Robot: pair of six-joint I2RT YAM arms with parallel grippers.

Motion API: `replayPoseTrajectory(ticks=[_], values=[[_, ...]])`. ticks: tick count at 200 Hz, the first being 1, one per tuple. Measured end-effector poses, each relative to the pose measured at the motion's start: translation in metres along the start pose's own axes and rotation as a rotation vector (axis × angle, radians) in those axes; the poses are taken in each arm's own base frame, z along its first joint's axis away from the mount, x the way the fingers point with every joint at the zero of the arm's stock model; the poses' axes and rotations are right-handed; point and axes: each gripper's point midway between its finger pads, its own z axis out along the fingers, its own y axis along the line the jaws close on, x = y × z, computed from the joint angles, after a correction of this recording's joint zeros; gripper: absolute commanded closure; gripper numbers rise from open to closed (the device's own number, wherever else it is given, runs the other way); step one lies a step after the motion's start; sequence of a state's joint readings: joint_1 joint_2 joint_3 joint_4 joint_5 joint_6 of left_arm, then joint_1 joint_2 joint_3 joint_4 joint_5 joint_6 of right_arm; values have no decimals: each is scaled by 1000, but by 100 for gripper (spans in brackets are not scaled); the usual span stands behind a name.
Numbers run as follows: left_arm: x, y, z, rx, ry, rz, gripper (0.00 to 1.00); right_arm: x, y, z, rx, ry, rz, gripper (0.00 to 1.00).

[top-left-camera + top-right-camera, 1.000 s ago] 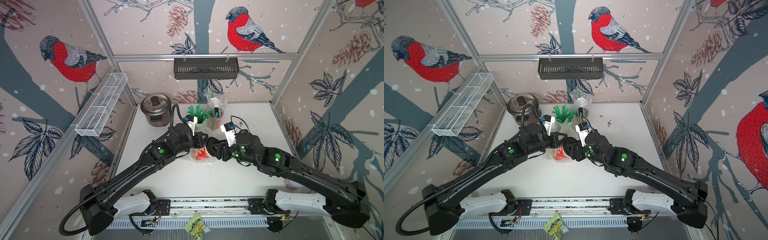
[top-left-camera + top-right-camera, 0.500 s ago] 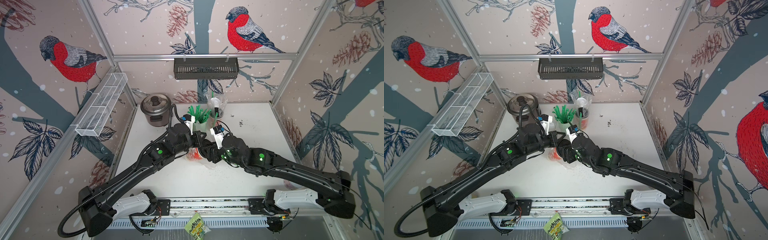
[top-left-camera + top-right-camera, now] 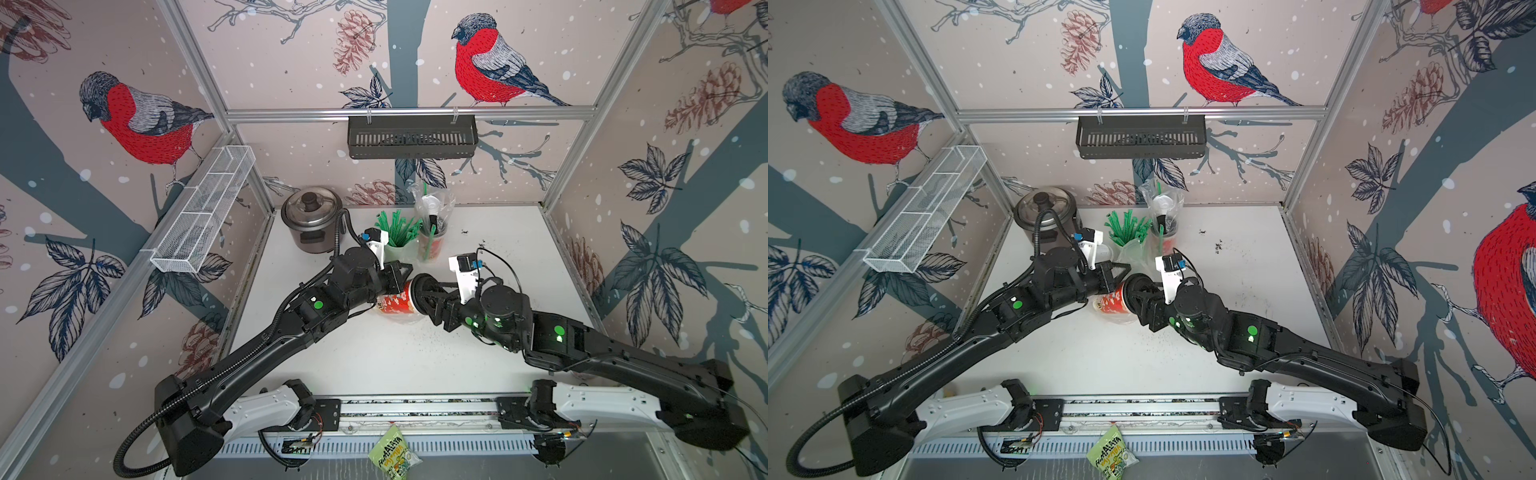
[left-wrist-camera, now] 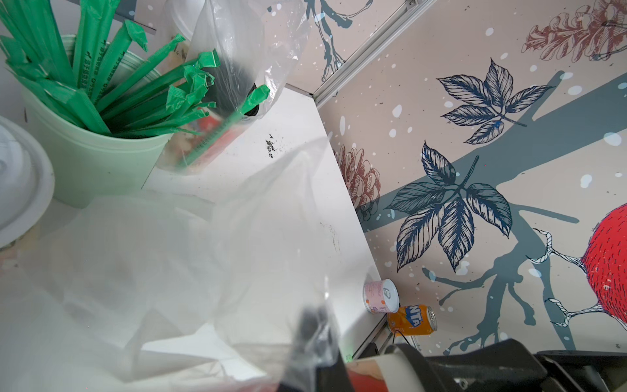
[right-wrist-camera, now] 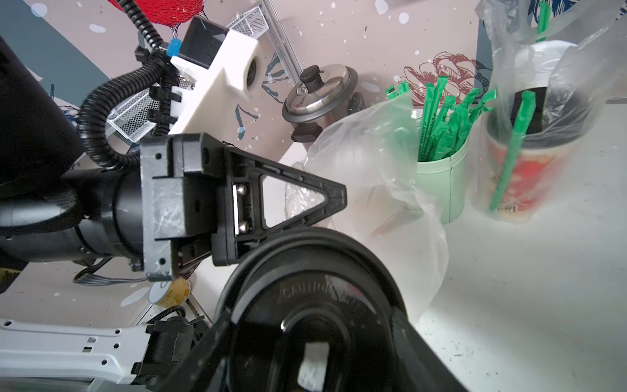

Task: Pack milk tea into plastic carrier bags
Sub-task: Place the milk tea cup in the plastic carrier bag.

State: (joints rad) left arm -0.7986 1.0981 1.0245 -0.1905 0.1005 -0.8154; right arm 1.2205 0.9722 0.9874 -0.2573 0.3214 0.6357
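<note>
Step in hand, as I judge it: loading the second bag. My right gripper [image 3: 419, 291] clamps the black-lidded red cup [image 3: 394, 302] at its lid end. The cup is tipped nearly flat over the middle of the worktop [image 3: 498, 249], base toward the left arm. The left gripper [image 3: 402, 271], held well above the table, is pinched closed on the loose bag [image 5: 373, 176]. Next move: right the cup and lower it through the slack mouth. A filled bag [image 3: 432, 220] stands at the back edge.

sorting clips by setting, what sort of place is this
Probably a lab robot booth staged as a milk tea counter: bird-print panels on an aluminium frame enclose a white table, and a cup of green straws stands by a bagged milk tea cup.
</note>
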Motion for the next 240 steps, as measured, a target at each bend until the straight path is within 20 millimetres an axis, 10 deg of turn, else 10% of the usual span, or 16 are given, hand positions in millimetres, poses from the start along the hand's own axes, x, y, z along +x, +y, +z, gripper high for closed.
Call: replayPoseTrajectory(ticks=[240], values=[[-10, 10, -13, 2, -112, -195, 100, 56, 30, 40, 35, -60, -123, 48]])
